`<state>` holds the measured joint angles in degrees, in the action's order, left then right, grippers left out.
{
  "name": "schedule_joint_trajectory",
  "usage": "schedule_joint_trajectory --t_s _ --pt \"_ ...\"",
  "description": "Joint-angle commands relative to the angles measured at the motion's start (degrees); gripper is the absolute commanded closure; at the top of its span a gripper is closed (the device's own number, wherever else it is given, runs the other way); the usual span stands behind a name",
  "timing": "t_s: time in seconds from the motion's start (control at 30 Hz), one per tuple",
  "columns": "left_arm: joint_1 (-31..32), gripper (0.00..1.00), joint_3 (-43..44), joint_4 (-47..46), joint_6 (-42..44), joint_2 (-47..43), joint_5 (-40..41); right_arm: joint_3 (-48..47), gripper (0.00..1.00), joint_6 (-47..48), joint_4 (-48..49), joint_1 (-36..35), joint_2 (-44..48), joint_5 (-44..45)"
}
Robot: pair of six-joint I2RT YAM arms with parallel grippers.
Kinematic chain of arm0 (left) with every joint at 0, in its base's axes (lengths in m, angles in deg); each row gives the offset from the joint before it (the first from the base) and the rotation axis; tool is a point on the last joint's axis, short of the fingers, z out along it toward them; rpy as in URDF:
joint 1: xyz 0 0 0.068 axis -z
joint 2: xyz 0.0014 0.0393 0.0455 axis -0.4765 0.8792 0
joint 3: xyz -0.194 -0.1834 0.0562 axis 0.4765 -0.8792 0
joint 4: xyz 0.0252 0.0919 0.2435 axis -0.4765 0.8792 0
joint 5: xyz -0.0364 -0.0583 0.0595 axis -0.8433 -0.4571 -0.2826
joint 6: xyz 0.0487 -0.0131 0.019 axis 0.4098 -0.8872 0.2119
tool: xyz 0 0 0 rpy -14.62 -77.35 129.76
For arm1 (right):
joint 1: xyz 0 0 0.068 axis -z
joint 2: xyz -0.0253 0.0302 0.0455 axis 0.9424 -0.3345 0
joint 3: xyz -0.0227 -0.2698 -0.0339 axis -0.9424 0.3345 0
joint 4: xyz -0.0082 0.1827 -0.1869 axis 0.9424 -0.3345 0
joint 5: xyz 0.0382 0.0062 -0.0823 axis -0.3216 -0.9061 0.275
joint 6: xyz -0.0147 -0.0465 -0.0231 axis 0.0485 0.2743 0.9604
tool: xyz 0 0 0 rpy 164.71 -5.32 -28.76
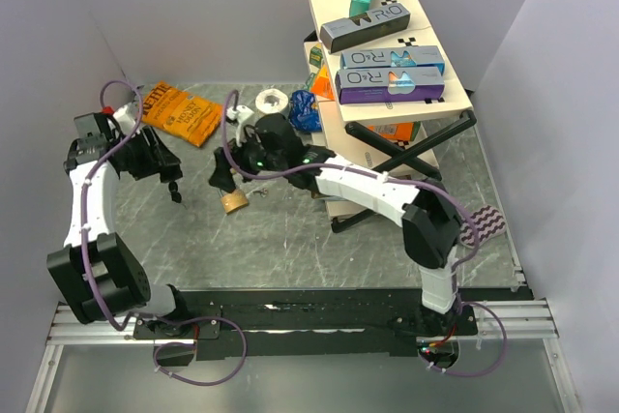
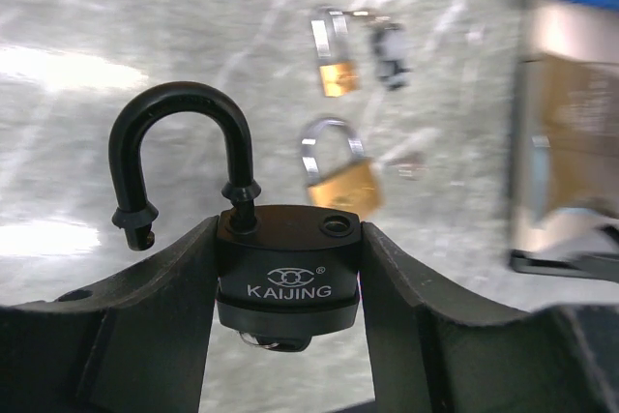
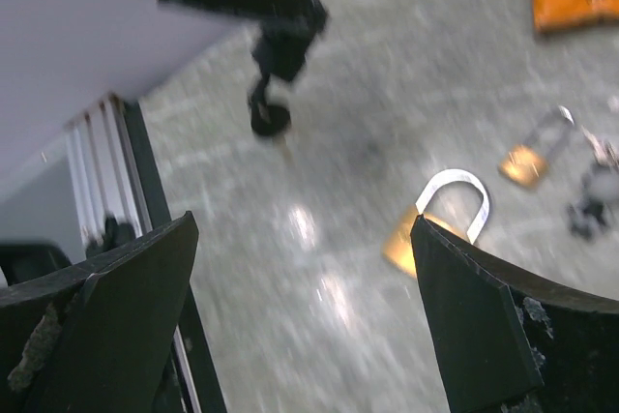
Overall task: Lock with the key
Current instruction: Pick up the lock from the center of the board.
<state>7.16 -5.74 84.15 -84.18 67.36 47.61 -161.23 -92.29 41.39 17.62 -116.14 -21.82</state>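
My left gripper (image 2: 288, 234) is shut on a black KAIJING padlock (image 2: 287, 268) and holds it above the table, at the left in the top view (image 1: 173, 187). Its shackle (image 2: 179, 157) is open and swung out of its hole. Something silvery shows under the body; I cannot tell if it is a key. A brass padlock (image 1: 233, 202) lies on the table with its shackle closed; it also shows in the left wrist view (image 2: 340, 184) and the right wrist view (image 3: 411, 237). A smaller brass padlock (image 2: 336, 73) lies beyond it beside dark keys (image 2: 390, 55). My right gripper (image 3: 302, 224) is open and empty, high above the table.
An orange snack bag (image 1: 181, 111) lies at the back left. A white tape roll (image 1: 272, 100) and a blue bag (image 1: 305, 111) lie at the back. A stack of boxes (image 1: 387, 65) sits on a black folding stand (image 1: 406, 157) at the right. A checkered cloth (image 1: 484, 224) lies beside it.
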Motion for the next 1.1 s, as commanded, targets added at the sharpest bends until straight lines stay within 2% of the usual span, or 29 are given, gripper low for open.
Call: schedule_joint_trajectory --t_s 0.0,0.2,0.33,0.63,0.9,1.07 --pt "-0.06 0.99 2.7 -1.28 -8.85 -4.92 -9.3 -7.46 0.0 -5.32 7.48 -2.7 -4.69 3.35" --pt "-0.23 0.98 2.35 -3.56 -15.89 -9.32 -13.7 -8.26 0.01 -7.97 12.92 -4.55 -5.75 6.52" --pt "-0.23 0.98 0.25 -5.93 -20.71 -13.26 -15.81 -8.69 0.05 -8.05 13.9 -5.52 -6.36 9.94" --pt "-0.15 0.99 -6.08 -8.74 -28.1 -19.16 -16.78 -9.75 0.12 -6.91 16.54 -7.71 -7.51 15.57" --pt "-0.15 0.99 -8.46 -11.65 -32.06 -24.17 -15.46 -9.05 0.29 -5.77 17.16 -9.38 -8.12 18.65" --pt "-0.15 0.99 -9.78 -14.37 -35.23 -26.19 -15.02 -8.61 0.29 -5.94 16.81 -9.65 -7.95 19.09"
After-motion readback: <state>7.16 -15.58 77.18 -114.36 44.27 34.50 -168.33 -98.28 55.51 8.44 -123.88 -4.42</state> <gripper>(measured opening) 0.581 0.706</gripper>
